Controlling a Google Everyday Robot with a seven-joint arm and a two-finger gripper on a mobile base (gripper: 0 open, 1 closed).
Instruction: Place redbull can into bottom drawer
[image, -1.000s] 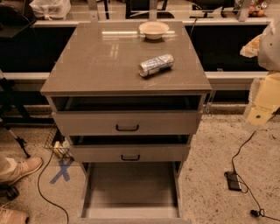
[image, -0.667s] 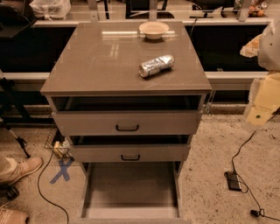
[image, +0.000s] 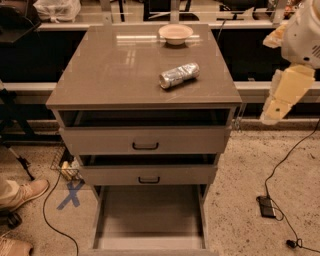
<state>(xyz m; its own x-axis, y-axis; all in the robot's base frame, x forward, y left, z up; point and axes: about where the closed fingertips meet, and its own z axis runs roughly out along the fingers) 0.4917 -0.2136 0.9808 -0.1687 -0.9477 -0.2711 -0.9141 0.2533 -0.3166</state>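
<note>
On the worktop (image: 120, 75) the redbull can (image: 179, 75) is lying sideways; my claw (image: 276, 105) is hanging rightward, wide open.

Silvery-blue redbull can (image: 179, 75), grey bottom drawer (image: 150, 212), cream gripper (image: 274, 111) at right

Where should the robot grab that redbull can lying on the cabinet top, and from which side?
Across its mid-body, coming down from above: the redbull can lies on its side on the cabinet top, so its curved flanks are exposed and the ends are awkward to reach. The gripper hangs beyond the cabinet top's right edge, apart from the can.
</note>
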